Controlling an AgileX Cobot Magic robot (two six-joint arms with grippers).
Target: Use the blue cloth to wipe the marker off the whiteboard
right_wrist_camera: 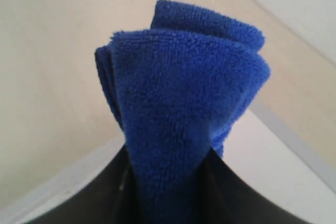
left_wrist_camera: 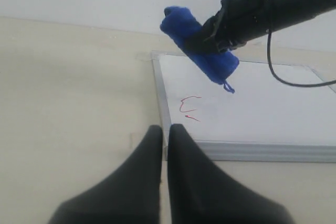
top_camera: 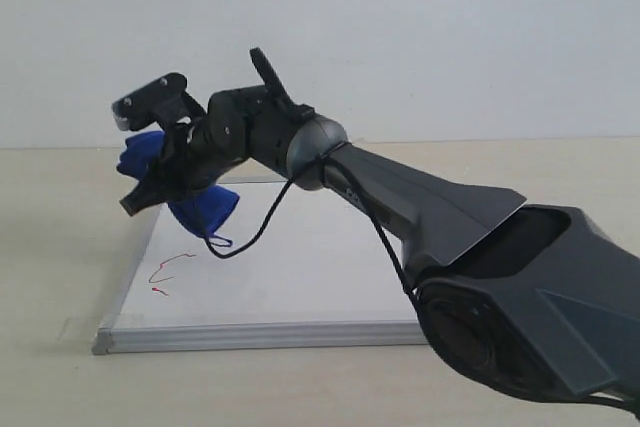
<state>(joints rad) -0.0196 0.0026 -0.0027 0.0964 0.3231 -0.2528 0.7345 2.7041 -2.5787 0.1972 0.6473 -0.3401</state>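
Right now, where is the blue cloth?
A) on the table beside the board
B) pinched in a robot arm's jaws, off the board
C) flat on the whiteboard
B: the blue cloth is clamped in the right arm's jaws, hanging clear of the whiteboard.

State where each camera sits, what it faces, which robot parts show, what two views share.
Exterior view: off the arms, facing the whiteboard; shows the right arm, right gripper clamping the blue cloth.
Left wrist view: on the left arm, facing the board past the shut left gripper.
Right wrist view: on the right arm, close on the cloth between its fingers.
Shared: the first two show the marker.
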